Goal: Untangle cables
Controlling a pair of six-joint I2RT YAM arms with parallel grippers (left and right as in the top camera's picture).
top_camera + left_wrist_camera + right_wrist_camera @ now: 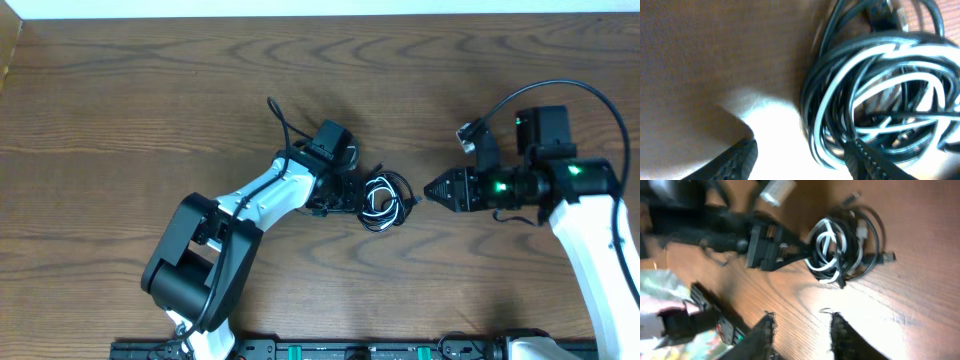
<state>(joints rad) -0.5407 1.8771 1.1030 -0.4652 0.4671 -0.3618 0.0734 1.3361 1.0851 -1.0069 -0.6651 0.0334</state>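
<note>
The cables (387, 199) lie as one small coiled bundle at the table's middle, black cords wound with a white one (374, 203). My left gripper (356, 192) is open at the bundle's left side. In the left wrist view the left gripper (800, 157) has its right finger against the bundle's (880, 90) strands and its left finger on bare table. My right gripper (428, 190) is open and empty just right of the bundle, pointing at it. In the right wrist view the right gripper (801, 332) is short of the bundle (840, 245), with the left gripper (777, 250) beyond.
A thick black arm wire (540, 88) loops above the right arm, with a small connector (467, 130) at its end. Another arm wire (281, 121) rises beside the left wrist. The base rail (350, 351) runs along the table's front edge.
</note>
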